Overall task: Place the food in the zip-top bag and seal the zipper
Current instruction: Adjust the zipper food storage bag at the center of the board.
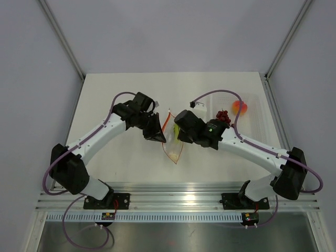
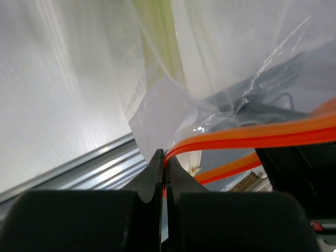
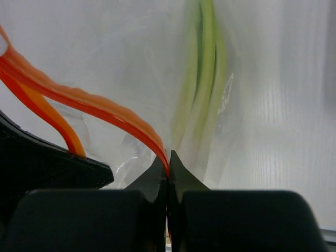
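Orange-red zipper (image 2: pixel 252 135) pinched tight by our left gripper (image 2: pixel 164 173) and right gripper (image 3: pixel 168 173) | stalks (image 3: pixel 202 89) inside zip-top bag (image 1: pixel 173 149); grapes (image 1: pixel 222 116), peach (image 1: pixel 240 107) right of bag | we should hold the mouth spread, lips unsealed

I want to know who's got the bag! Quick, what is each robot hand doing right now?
Left gripper: closed, pinching the orange zipper.
Right gripper: closed, pinching the same zipper.

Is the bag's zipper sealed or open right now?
Open. In both wrist views the zipper runs as two separate orange strips with a gap between them, not pressed together.
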